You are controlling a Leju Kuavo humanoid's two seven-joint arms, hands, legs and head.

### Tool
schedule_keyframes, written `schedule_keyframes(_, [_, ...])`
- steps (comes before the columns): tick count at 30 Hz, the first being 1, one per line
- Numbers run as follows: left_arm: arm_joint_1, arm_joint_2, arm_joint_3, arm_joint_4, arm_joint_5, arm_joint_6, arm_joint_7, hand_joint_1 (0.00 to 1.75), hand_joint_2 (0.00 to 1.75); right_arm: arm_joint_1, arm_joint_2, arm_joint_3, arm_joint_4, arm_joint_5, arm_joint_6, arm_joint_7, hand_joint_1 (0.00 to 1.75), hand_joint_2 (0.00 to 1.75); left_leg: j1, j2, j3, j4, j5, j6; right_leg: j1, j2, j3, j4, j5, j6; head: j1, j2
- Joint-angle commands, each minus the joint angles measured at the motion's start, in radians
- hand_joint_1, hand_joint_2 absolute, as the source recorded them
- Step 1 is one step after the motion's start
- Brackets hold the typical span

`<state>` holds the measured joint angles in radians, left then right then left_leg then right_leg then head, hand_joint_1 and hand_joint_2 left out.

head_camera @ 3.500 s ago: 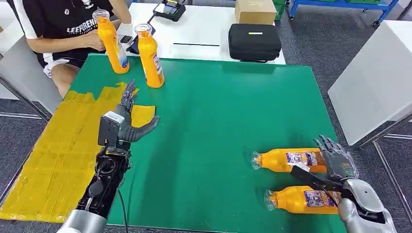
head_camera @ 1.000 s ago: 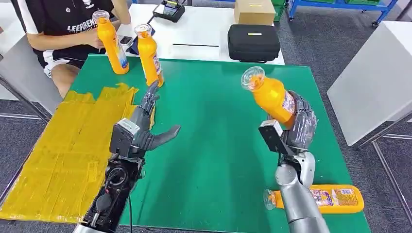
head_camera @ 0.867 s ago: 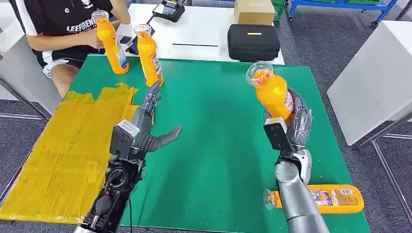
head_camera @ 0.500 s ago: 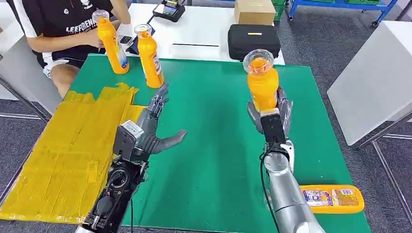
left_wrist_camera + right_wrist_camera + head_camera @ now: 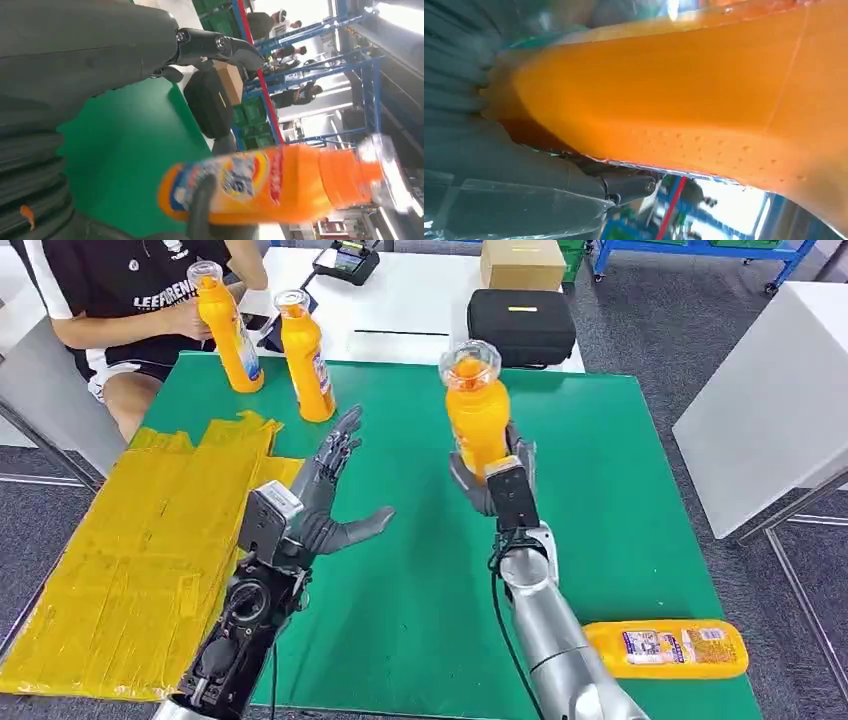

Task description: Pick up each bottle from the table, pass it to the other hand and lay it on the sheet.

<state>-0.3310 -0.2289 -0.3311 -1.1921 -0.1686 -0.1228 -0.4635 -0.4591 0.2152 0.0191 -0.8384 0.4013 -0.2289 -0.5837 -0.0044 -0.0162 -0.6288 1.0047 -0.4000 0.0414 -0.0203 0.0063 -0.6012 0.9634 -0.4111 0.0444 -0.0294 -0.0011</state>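
Observation:
My right hand (image 5: 492,472) grips an orange bottle (image 5: 476,416) by its base and holds it upright above the middle of the green mat (image 5: 420,540). The same orange bottle (image 5: 704,95) lies close against the palm in the right wrist view. My left hand (image 5: 322,502) is open, fingers spread, a short way left of the bottle with the palm turned toward it. The left wrist view shows the held orange bottle (image 5: 280,182) ahead of the left hand (image 5: 100,60). A second bottle (image 5: 665,648) lies on its side at the mat's near right corner. The yellow sheet (image 5: 130,550) covers the mat's left side.
Two more orange bottles (image 5: 228,328) (image 5: 305,358) stand upright at the mat's far left corner; a seated person (image 5: 130,290) touches one. Behind the mat, a white table (image 5: 400,315) carries a black case (image 5: 521,328), a cardboard box (image 5: 523,262) and a small device (image 5: 348,258).
My right hand took a bottle from the mat's near right, raised it upright and carried it left toward the middle. My left hand rose and shifted right, staying open.

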Motion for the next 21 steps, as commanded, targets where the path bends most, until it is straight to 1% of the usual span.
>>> schedule_keyframes(1, [-0.082,0.018,0.005,0.107,0.017,-0.003,0.021,0.0,1.75,-0.085,0.076,0.143,0.274,0.026,0.026,0.017,1.75,1.75,0.001,0.005,0.006,0.0,-0.003,-0.003,0.001,0.003,0.005,0.0,-0.002,-0.003,0.0,0.0])
schedule_keyframes(3, [-0.093,0.016,0.007,0.132,0.02,-0.001,0.022,0.0,1.75,-0.081,0.087,0.17,0.307,0.039,0.028,0.016,1.75,1.75,0.001,0.003,0.005,-0.001,-0.002,-0.002,0.001,0.002,0.004,-0.001,-0.001,-0.002,0.0,0.0])
schedule_keyframes(4, [-0.102,0.014,0.009,0.151,0.026,-0.003,0.022,0.0,1.75,-0.077,0.095,0.187,0.321,0.044,0.029,0.015,1.75,1.75,0.001,0.004,0.007,0.0,-0.003,-0.003,0.001,0.003,0.005,-0.001,-0.002,-0.003,0.0,0.0])
schedule_keyframes(6, [-0.108,0.011,0.008,0.166,0.03,-0.005,0.021,0.0,1.75,-0.069,0.103,0.2,0.326,0.05,0.029,0.014,1.75,1.75,0.001,0.002,0.004,-0.001,-0.001,-0.002,0.001,0.001,0.003,-0.001,-0.001,-0.002,0.0,0.0])
schedule_keyframes(7, [-0.114,0.007,0.006,0.179,0.035,-0.009,0.02,0.0,1.75,-0.063,0.105,0.209,0.325,0.053,0.028,0.014,1.75,1.75,0.001,0.003,0.006,0.0,-0.003,-0.003,0.001,0.001,0.005,0.0,-0.002,-0.003,0.0,0.0])
schedule_keyframes(9, [-0.128,0.001,0.004,0.207,0.041,-0.009,0.02,0.0,1.75,-0.054,0.102,0.222,0.316,0.054,0.025,0.018,1.75,1.75,0.0,0.001,0.004,-0.001,-0.001,-0.002,0.001,0.0,0.003,-0.001,-0.001,-0.002,0.0,0.0])
schedule_keyframes(10, [-0.134,-0.001,0.003,0.219,0.045,-0.011,0.02,0.0,1.75,-0.049,0.1,0.226,0.312,0.05,0.028,0.02,1.75,1.75,0.001,0.002,0.006,0.0,-0.002,-0.003,0.001,0.0,0.005,0.0,-0.002,-0.003,0.0,0.0])
schedule_keyframes(12, [-0.141,-0.004,0.001,0.237,0.049,-0.014,0.018,0.0,1.75,-0.04,0.096,0.23,0.311,0.046,0.029,0.02,1.75,1.75,0.001,0.0,0.004,-0.001,-0.001,-0.002,0.001,-0.002,0.004,-0.001,-0.002,-0.002,0.0,0.0])
schedule_keyframes(13, [-0.147,-0.007,0.004,0.255,0.057,-0.019,0.009,0.0,1.75,-0.034,0.096,0.237,0.313,0.047,0.031,0.018,1.75,1.75,0.001,0.0,0.006,-0.001,-0.002,-0.002,0.001,-0.001,0.006,-0.001,-0.002,-0.003,0.0,0.0])
schedule_keyframes(16, [-0.154,-0.01,0.005,0.271,0.058,-0.018,0.007,0.0,1.75,-0.027,0.103,0.246,0.314,0.051,0.032,0.016,1.75,1.75,0.0,0.0,0.002,-0.001,-0.001,-0.001,0.0,-0.001,0.002,-0.001,-0.001,-0.001,0.0,0.0])
schedule_keyframes(17, [-0.154,-0.01,0.005,0.271,0.058,-0.018,0.007,0.0,1.75,-0.027,0.103,0.246,0.314,0.051,0.032,0.016,1.75,1.75,0.0,0.001,0.005,0.0,-0.002,-0.002,0.0,-0.001,0.005,-0.001,-0.002,-0.002,0.0,0.0])
schedule_keyframes(19, [-0.154,-0.01,0.005,0.271,0.058,-0.018,0.007,0.0,1.75,-0.027,0.103,0.246,0.314,0.051,0.032,0.016,1.75,1.75,0.0,0.0,0.003,0.0,-0.001,-0.002,0.0,-0.001,0.002,-0.001,-0.001,-0.002,0.0,0.0])
schedule_keyframes(20, [-0.154,-0.01,0.005,0.271,0.058,-0.018,0.007,0.0,1.75,-0.027,0.103,0.246,0.314,0.051,0.032,0.016,1.75,1.75,0.0,0.001,0.005,0.0,-0.002,-0.003,0.0,-0.001,0.004,0.0,-0.002,-0.003,0.0,0.0])
schedule_keyframes(21, [-0.162,-0.013,0.005,0.29,0.059,-0.017,0.005,0.0,1.75,-0.024,0.108,0.256,0.306,0.049,0.049,0.014,1.75,1.75,0.0,0.001,0.003,0.0,-0.001,-0.002,0.0,0.0,0.003,-0.001,-0.001,-0.002,0.0,0.0])
